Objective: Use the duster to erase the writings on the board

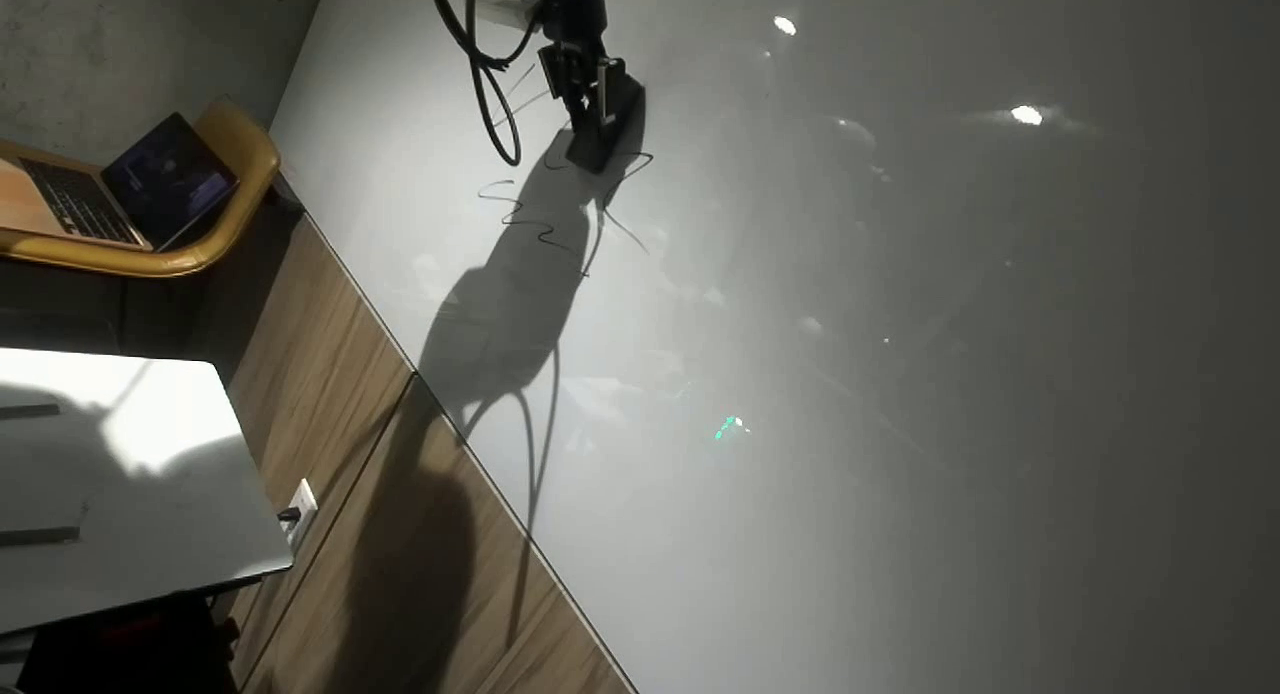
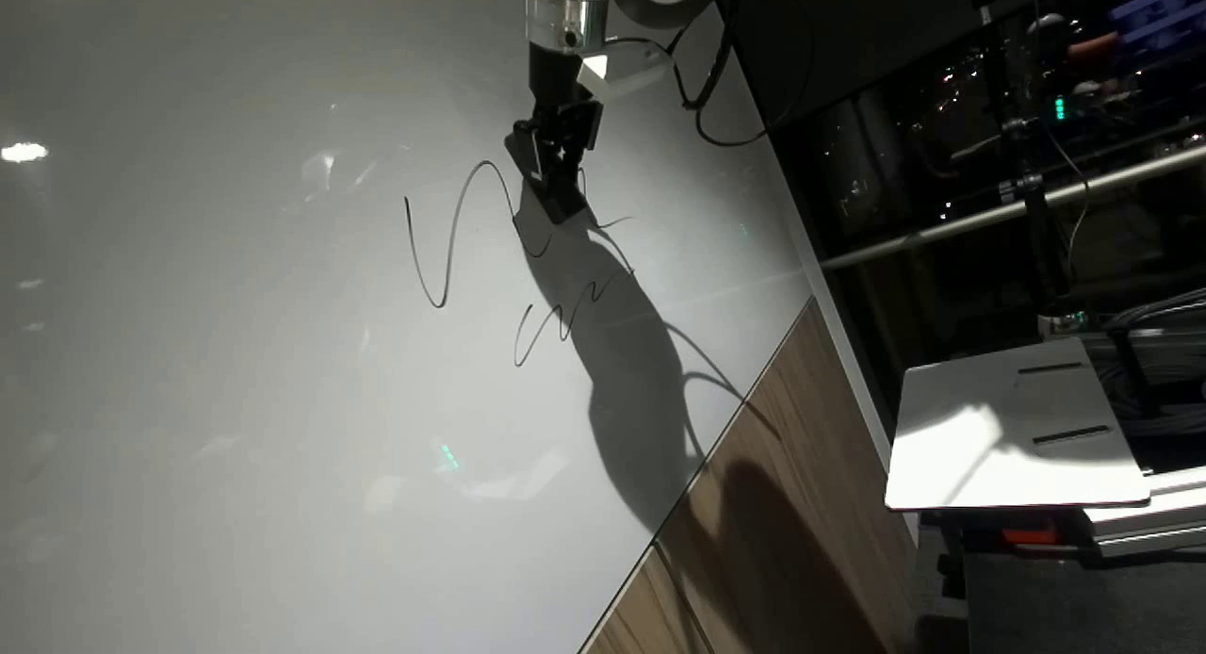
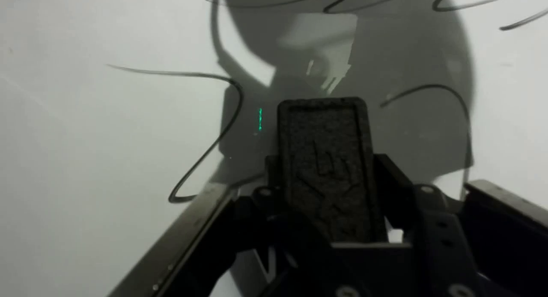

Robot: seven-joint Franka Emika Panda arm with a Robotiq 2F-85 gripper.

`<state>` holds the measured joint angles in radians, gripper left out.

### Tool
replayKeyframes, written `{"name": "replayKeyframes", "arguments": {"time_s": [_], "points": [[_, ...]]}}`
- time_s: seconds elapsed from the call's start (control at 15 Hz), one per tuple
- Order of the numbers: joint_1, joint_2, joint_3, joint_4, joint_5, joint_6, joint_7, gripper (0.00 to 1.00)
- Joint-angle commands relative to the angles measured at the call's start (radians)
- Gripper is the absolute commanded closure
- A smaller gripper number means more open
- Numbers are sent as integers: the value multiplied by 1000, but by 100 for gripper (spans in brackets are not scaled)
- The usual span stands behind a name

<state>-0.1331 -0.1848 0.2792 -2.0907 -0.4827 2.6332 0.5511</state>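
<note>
The duster point(image 3: 325, 130), a dark textured block, is clamped between the fingers of my gripper point(image 3: 329, 170) in the wrist view. Both exterior views show the gripper point(image 1: 594, 99) near the top of the picture, the duster point(image 2: 558, 202) up against the board point(image 1: 900, 424) or just off it; I cannot tell whether they touch. Thin dark writings point(image 3: 241, 93) run on either side of the duster and beyond it. In an exterior view, a wavy line of the writings point(image 2: 439, 304) lies beside the gripper, with smaller squiggles below. The duster and arm's shadow hide part of the strokes.
Black cables point(image 1: 470, 39) loop from the arm near the board. Wood panelling point(image 1: 330, 394) borders the board's lower edge. A white table top point(image 2: 999, 428) stands in front, and an open laptop point(image 1: 170, 184) rests on a yellow-brown seat.
</note>
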Motion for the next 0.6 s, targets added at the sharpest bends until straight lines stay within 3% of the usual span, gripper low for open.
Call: {"name": "replayKeyframes", "arguments": {"time_s": [0.0, 0.53], "points": [[-4, 85, -58, 85, -65, -6, 0, 70], [-16, 144, -148, 81, -190, -44, 33, 70]]}}
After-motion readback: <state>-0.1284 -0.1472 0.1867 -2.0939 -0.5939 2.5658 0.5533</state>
